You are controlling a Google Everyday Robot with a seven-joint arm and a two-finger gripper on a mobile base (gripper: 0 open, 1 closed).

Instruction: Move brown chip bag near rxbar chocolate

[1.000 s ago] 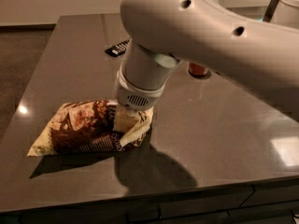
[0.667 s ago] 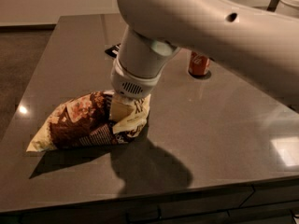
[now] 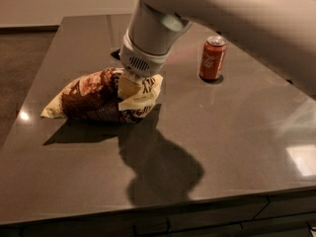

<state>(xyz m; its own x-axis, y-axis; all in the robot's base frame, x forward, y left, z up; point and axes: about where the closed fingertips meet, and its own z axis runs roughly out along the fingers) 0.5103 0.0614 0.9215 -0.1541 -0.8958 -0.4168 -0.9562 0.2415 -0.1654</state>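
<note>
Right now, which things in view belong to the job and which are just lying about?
Job: brown chip bag, hand clamped on its end; rxbar chocolate, mostly hidden behind the arm.
Lying about: soda can on the table.

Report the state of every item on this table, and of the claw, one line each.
brown chip bag: held just above the table, right end bunched up and raised under the claw.
claw: down on the bag's right end, below the arm's wrist.
soda can: upright, to the right of the bag, apart from it.
rxbar chocolate: flat on the table behind the arm, mostly hidden.
</note>
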